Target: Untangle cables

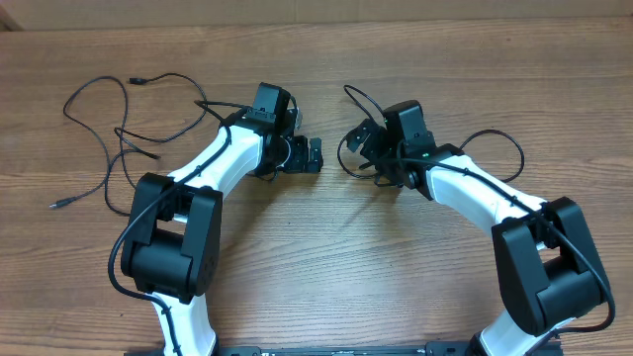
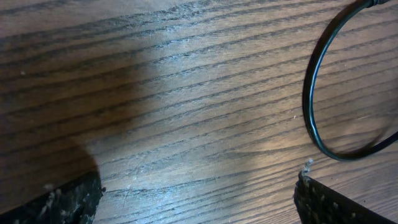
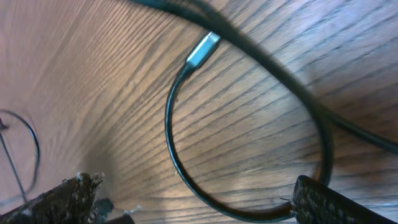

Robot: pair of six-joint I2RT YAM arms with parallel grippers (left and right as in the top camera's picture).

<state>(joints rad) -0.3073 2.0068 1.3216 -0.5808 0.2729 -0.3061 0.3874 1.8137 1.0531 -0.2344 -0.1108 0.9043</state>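
Toward the overhead frame's upper left, the cables (image 1: 121,132) trail in loose strands; another loop (image 3: 171,143) with a silver plug (image 3: 202,50) lies at centre, under the right gripper (image 3: 193,186). It and the left gripper (image 2: 196,186) gape wide, empty. Likely the reach-in step; next the right must descend and pinch that loop.

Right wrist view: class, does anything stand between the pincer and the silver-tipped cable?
A raised strand of black cable does. The right pincer is open, and the cable lies looped on the bare table right below it.
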